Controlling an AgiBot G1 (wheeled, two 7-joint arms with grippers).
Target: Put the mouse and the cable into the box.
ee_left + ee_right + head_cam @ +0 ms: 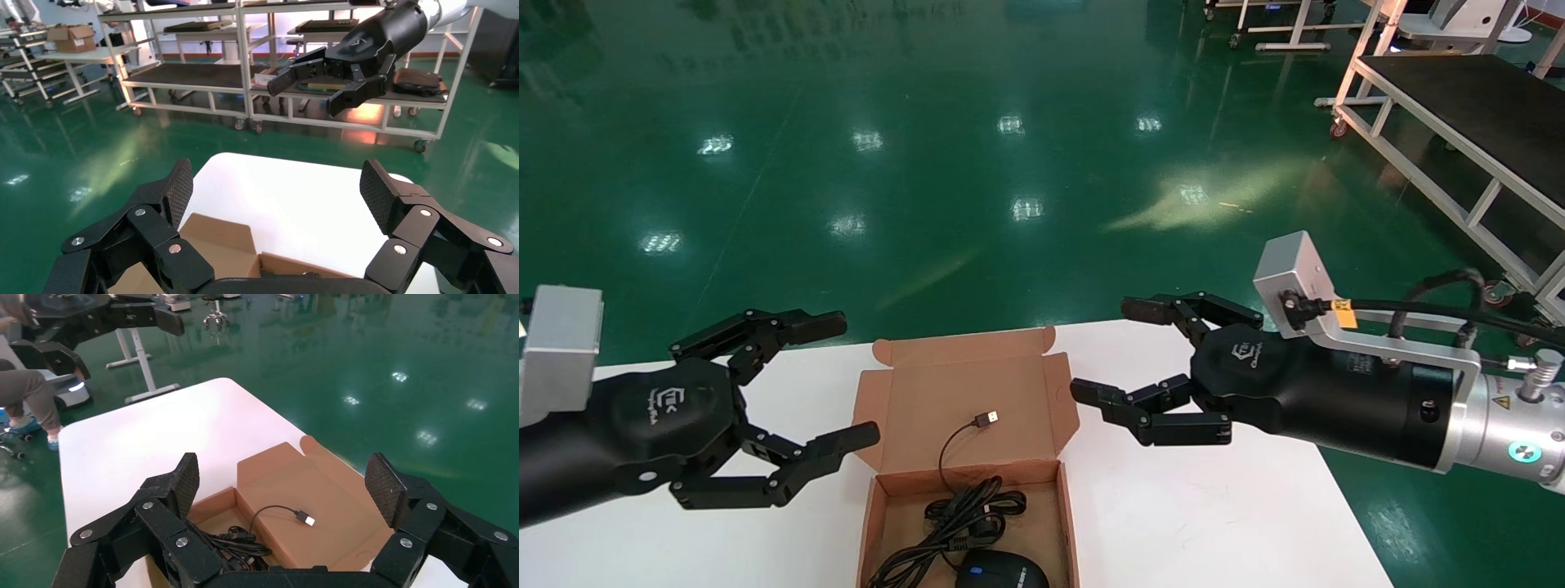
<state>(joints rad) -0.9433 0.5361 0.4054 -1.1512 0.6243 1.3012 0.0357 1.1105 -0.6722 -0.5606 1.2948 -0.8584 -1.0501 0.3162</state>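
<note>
1. Black rounded plastic mouse (1001, 572) is flanked, at the lower left of the head view, by the left gripper (850, 380): jaws spread wide, holding nothing, hovering above the white table (1214, 506) just beside the box.
2. Bottom centre, the brown cardboard box (903, 482) holds the mouse and the coiled black cable (964, 523) in its tray; only the silver USB plug (986, 419) trails out onto the open lid flap (903, 392).
3. Judging from this, the step left is tucking that plug in: pinch the cable near the plug, lift it low, and drop it onto the coil without dragging loops out.
4. Centre right, the right gripper (1103, 349) also gapes empty, near the lid's edge; the flap's raised side tabs could snag a finger.
5. Upper right, a white-framed metal rack (1459, 114) stands on the green floor (928, 163), well apart.
</note>
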